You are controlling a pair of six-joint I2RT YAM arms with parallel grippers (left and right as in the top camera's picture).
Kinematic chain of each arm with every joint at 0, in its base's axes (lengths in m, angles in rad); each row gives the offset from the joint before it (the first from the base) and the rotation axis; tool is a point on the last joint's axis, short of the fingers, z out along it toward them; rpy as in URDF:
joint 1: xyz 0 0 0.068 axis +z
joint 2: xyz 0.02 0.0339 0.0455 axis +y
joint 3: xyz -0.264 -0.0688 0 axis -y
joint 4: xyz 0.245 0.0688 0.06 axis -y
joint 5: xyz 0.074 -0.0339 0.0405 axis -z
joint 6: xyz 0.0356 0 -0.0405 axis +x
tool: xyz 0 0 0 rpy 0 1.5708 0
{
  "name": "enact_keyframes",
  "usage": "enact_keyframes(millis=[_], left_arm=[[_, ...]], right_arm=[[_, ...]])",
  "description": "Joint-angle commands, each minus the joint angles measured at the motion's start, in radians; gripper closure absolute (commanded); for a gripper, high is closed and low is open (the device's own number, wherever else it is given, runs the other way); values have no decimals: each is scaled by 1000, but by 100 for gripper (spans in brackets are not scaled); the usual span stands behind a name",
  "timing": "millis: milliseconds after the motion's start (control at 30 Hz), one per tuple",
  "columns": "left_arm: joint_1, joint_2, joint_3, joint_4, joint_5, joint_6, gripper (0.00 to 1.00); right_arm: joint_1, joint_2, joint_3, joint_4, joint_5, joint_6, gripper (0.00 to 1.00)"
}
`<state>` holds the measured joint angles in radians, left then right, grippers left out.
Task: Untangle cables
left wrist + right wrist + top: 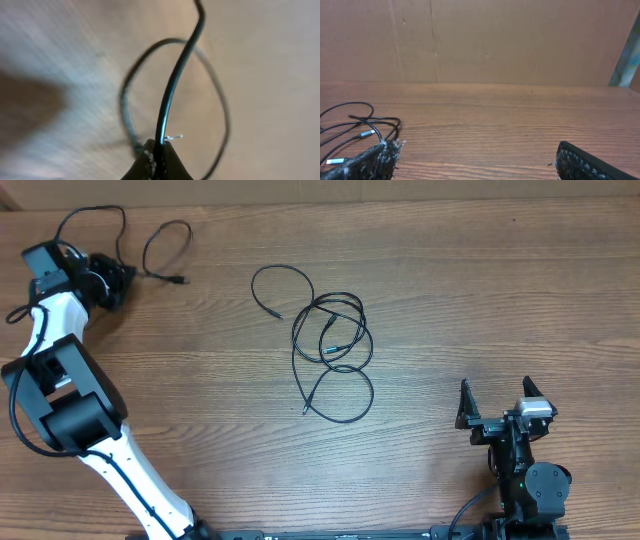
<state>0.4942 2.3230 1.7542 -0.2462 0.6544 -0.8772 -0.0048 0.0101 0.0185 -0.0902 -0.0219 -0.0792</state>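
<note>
Brown wood-grain surface (450,280) fills the overhead view, and a plain cardboard wall (520,40) stands behind it in the right wrist view. At the far left corner the left tool (112,280) is pressed together, pinching one cable (165,240). That cable loops loosely beside it, well apart from the tangle (330,340) lying mid-surface. The right tool (497,402) sits spread and empty near the front right edge.

The step in hand looks like setting this one cable aside. To do it well, lay it flat in that corner and let go only once it rests on the surface, with its plug end pointing away from the tangle. For the next strand, I would take a loose end at the tangle's edge and draw it outward along its own run rather than upward. The right tool could pin the bunch.
</note>
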Motion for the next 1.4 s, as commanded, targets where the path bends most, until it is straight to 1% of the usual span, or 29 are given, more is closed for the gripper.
enact_keyframes(millis=[0, 167, 200, 233, 267, 300, 367, 400, 433, 500, 667, 700, 767, 867, 900, 967, 1000, 1033, 1133, 1167, 1233, 1367], left_arm=[[13, 13, -6, 50, 97, -209, 96], [-22, 13, -6, 39, -14, -201, 95], [-31, 13, -6, 37, -51, -175, 93], [-40, 13, -6, 37, -85, -129, 86], [-52, 13, -6, 36, -113, -68, 71], [-64, 13, -6, 35, -134, 1, 59], [-87, 13, -6, 33, -156, 156, 46], [-97, 13, -6, 32, -157, 238, 34], [-104, 13, -6, 29, -157, 299, 32], [-108, 11, -6, 29, -156, 340, 37], [-89, -35, -5, 26, -126, 339, 44], [-87, -49, -5, 24, -126, 339, 44], [-86, -74, -5, 13, -130, 340, 36], [-96, -80, -5, -28, -135, 340, 31], [-105, -77, -5, -65, -168, 340, 29], [-124, -72, -5, -136, -261, 354, 27], [-145, -71, -5, -196, -359, 410, 28], [-158, -71, -5, -223, -420, 443, 29], [-192, -71, -5, -283, -585, 502, 23], [-196, -71, -5, -300, -615, 507, 25], [-196, -71, -5, -319, -628, 508, 30], [-194, -70, -5, -311, -610, 507, 30]], right_arm=[[5, -7, -10, 6, 2, 3, 0], [5, -7, -10, 6, 2, 3, 0], [5, -7, -10, 6, 2, 3, 0], [5, -7, -10, 6, 2, 3, 0], [5, -7, -10, 6, 2, 3, 0], [5, -7, -10, 6, 2, 3, 0], [5, -7, -10, 6, 2, 3, 0], [5, -7, -10, 6, 2, 3, 0], [5, -7, -10, 6, 2, 3, 0], [5, -7, -10, 6, 2, 3, 0], [5, -7, -10, 6, 2, 3, 0], [5, -7, -10, 6, 2, 3, 0], [5, -7, -10, 6, 2, 3, 0], [5, -7, -10, 6, 2, 3, 0], [5, -7, -10, 6, 2, 3, 0], [5, -7, -10, 6, 2, 3, 0], [5, -7, -10, 6, 2, 3, 0], [5, -7, -10, 6, 2, 3, 0], [5, -7, -10, 6, 2, 3, 0], [5, -7, -10, 6, 2, 3, 0], [5, -7, -10, 6, 2, 3, 0], [5, -7, -10, 6, 2, 3, 0]])
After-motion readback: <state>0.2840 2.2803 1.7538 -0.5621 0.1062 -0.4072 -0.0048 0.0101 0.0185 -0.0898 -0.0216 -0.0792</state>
